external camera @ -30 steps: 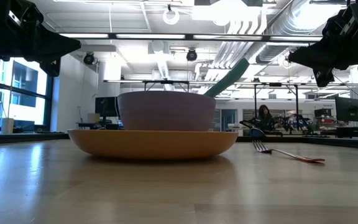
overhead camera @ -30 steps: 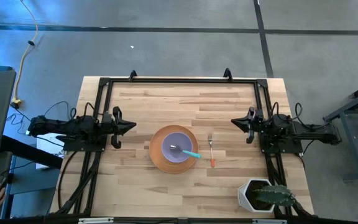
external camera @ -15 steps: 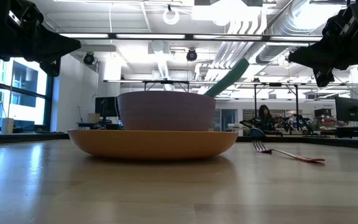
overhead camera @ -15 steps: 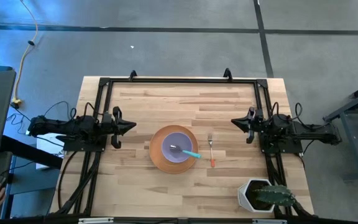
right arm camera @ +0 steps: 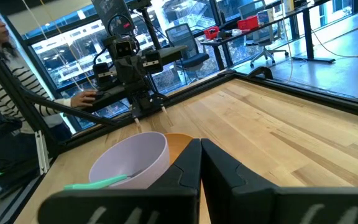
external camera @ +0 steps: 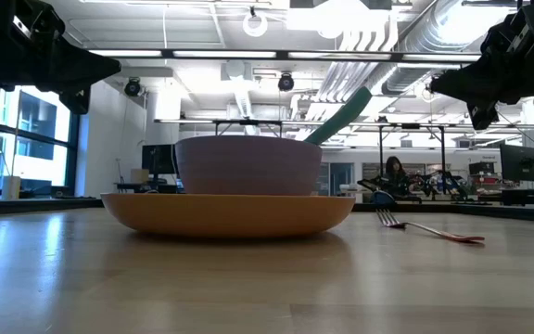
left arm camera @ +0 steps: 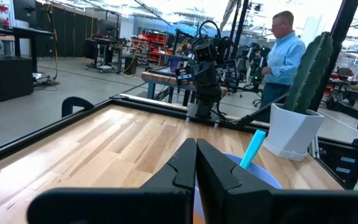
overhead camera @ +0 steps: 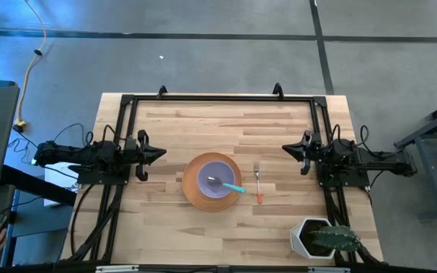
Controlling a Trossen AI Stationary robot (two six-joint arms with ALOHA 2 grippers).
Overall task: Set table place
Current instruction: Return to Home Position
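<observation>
An orange plate [overhead camera: 195,191] lies flat at the middle of the wooden table [overhead camera: 203,125]. A lavender bowl [overhead camera: 217,173] stands on it, and the teal-handled spoon [overhead camera: 234,187] leans in the bowl with its handle over the rim. The fork [overhead camera: 258,183] with an orange handle lies flat on the wood just right of the plate. My left gripper [overhead camera: 163,152] hovers shut at the table's left edge, pointing level toward the plate. My right gripper [overhead camera: 285,149] hovers shut at the right edge, facing it. Neither touches anything.
A white angular pot with a green cactus-like plant [overhead camera: 321,239] stands at the table's near right corner. A black rail frame [overhead camera: 218,98] runs round the table top. Bare wood lies on the far half. People show in the room beyond, one at a bench [left arm camera: 284,53].
</observation>
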